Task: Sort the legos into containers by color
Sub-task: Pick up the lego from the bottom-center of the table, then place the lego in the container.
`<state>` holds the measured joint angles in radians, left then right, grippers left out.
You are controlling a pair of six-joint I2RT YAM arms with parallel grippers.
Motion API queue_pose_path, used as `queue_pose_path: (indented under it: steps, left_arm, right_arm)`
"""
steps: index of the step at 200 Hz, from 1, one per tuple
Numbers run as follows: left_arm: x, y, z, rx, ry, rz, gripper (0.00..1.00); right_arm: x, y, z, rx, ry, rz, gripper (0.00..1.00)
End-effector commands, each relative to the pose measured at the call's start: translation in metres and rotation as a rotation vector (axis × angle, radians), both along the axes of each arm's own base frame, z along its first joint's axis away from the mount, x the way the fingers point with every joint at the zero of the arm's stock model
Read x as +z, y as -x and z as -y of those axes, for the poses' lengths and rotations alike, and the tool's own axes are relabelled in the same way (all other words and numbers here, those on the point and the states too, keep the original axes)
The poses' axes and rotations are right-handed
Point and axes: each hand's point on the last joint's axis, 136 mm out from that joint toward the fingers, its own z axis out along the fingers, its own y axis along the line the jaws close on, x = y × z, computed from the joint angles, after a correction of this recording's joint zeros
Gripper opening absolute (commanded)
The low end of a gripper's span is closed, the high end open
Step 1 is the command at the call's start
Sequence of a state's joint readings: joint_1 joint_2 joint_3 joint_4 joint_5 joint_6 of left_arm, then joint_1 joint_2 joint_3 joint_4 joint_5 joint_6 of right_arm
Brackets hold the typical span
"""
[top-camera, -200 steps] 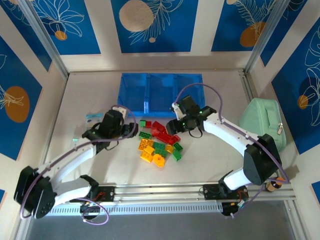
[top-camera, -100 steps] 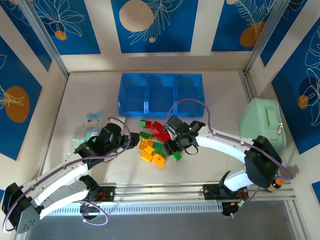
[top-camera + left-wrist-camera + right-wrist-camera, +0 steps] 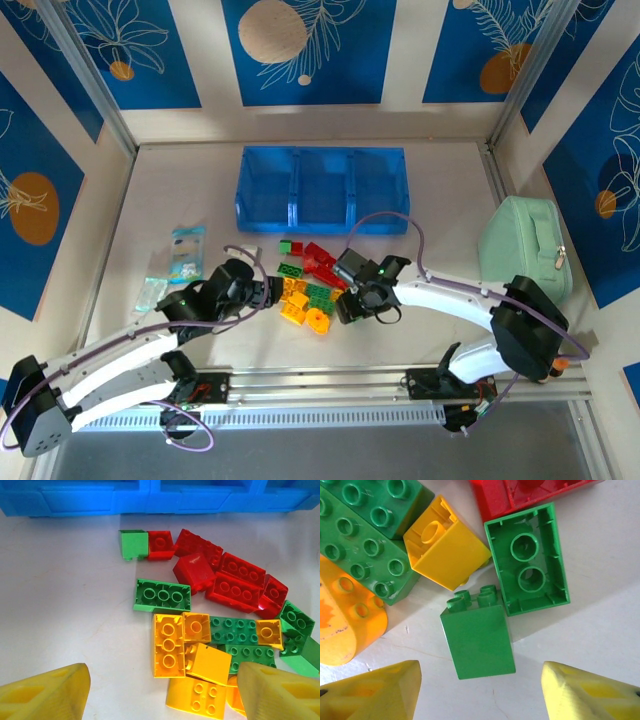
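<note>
top external shows the legos [image 3: 315, 285] heaped loose on the table [image 3: 180, 190], near the blue tray [image 3: 322, 187] but apart from it, with both arms reaching into the pile from either side. left wrist has the left gripper [image 3: 162, 680] spread wide above yellow bricks [image 3: 185, 655]. right wrist has the right gripper [image 3: 480, 672] likewise wide and holding nothing, with a green brick [image 3: 477, 640] lying on its side between its fingertips.
</note>
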<state>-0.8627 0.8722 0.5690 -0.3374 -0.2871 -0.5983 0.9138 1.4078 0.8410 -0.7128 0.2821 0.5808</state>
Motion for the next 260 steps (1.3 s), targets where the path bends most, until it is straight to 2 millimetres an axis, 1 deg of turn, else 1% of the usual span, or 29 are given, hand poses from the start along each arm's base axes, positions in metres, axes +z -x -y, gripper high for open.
queue_pose_path:
  steps: [1, 26, 44, 66, 72, 82, 103, 114, 133, 143, 164, 183, 191, 194, 209, 212, 215, 217, 218, 236, 246, 254, 260]
  left_arm:
    - [-0.002, 0.001, -0.001, 0.017, 0.012, 0.01, 0.77]
    - [-0.001, 0.002, -0.002, 0.012, 0.022, 0.018, 0.78]
    - [-0.001, 0.004, -0.004, 0.01, 0.019, 0.015, 0.78]
    - [-0.008, 0.006, -0.006, 0.012, 0.02, 0.01, 0.78]
    - [-0.01, 0.006, -0.007, 0.018, 0.022, 0.009, 0.78]
    - [-0.012, 0.007, -0.008, 0.022, 0.032, 0.004, 0.78]
    - [-0.011, 0.01, -0.011, 0.034, 0.06, 0.008, 0.78]
    - [-0.012, 0.01, -0.014, 0.041, 0.061, 0.019, 0.78]
    - [-0.01, 0.011, -0.018, 0.047, 0.05, 0.027, 0.78]
    - [-0.01, 0.012, -0.018, 0.041, 0.04, 0.023, 0.78]
    - [-0.012, 0.013, -0.021, 0.039, 0.016, 0.015, 0.78]
    - [-0.013, 0.013, -0.02, 0.033, 0.014, 0.018, 0.78]
    - [-0.013, 0.014, -0.02, 0.028, 0.014, 0.02, 0.78]
    - [-0.014, 0.014, -0.02, 0.027, 0.013, 0.019, 0.78]
    - [-0.014, 0.017, -0.02, 0.021, 0.018, 0.01, 0.78]
    - [-0.014, 0.017, -0.019, 0.018, 0.021, 0.008, 0.78]
    - [-0.015, 0.018, -0.019, 0.016, 0.023, 0.006, 0.78]
    - [-0.015, 0.019, -0.019, 0.015, 0.024, 0.005, 0.78]
    - [-0.015, 0.019, -0.018, 0.015, 0.025, 0.005, 0.78]
    - [-0.02, 0.023, -0.018, 0.015, 0.036, -0.004, 0.78]
    - [-0.024, 0.024, -0.018, 0.02, 0.037, -0.008, 0.78]
    - [-0.024, 0.025, -0.018, 0.025, 0.04, -0.013, 0.78]
    - [-0.024, 0.025, -0.018, 0.026, 0.04, -0.016, 0.78]
  right_arm:
    - [-0.012, 0.002, 0.0, -0.031, 0.038, -0.017, 0.63]
    - [-0.02, 0.0, 0.001, -0.047, 0.071, -0.011, 0.59]
    - [-0.023, -0.001, -0.003, -0.048, 0.071, -0.018, 0.57]
    - [-0.027, -0.004, -0.007, -0.036, 0.091, -0.003, 0.54]
    - [-0.029, -0.005, -0.005, -0.041, 0.109, 0.0, 0.51]
    - [-0.029, -0.005, -0.003, -0.052, 0.14, 0.007, 0.41]
    - [-0.025, -0.003, -0.005, -0.05, 0.151, 0.022, 0.32]
    - [-0.02, -0.003, -0.008, -0.05, 0.146, 0.029, 0.27]
    - [-0.007, -0.004, -0.009, -0.055, 0.174, 0.054, 0.25]
    - [0.007, -0.006, -0.01, -0.059, 0.188, 0.087, 0.25]
    - [0.04, -0.015, -0.02, -0.055, 0.165, 0.15, 0.25]
    - [0.068, -0.037, -0.034, -0.033, 0.103, 0.201, 0.25]
    - [0.08, -0.053, -0.042, -0.025, 0.065, 0.217, 0.25]
    - [0.082, -0.056, -0.044, -0.022, 0.056, 0.219, 0.25]
    - [0.099, -0.087, -0.057, -0.013, -0.002, 0.23, 0.25]
    - [0.101, -0.096, -0.06, -0.01, -0.008, 0.23, 0.25]
    - [0.102, -0.099, -0.062, -0.005, -0.011, 0.232, 0.25]
    - [0.103, -0.106, -0.063, -0.006, -0.015, 0.232, 0.25]
    - [0.103, -0.106, -0.063, -0.006, -0.015, 0.232, 0.25]
    - [0.108, -0.147, -0.072, -0.001, -0.019, 0.241, 0.25]
    - [0.102, -0.168, -0.077, 0.001, -0.019, 0.228, 0.25]
    - [0.103, -0.185, -0.079, -0.007, -0.032, 0.22, 0.25]
    - [0.099, -0.195, -0.08, -0.008, -0.027, 0.21, 0.25]
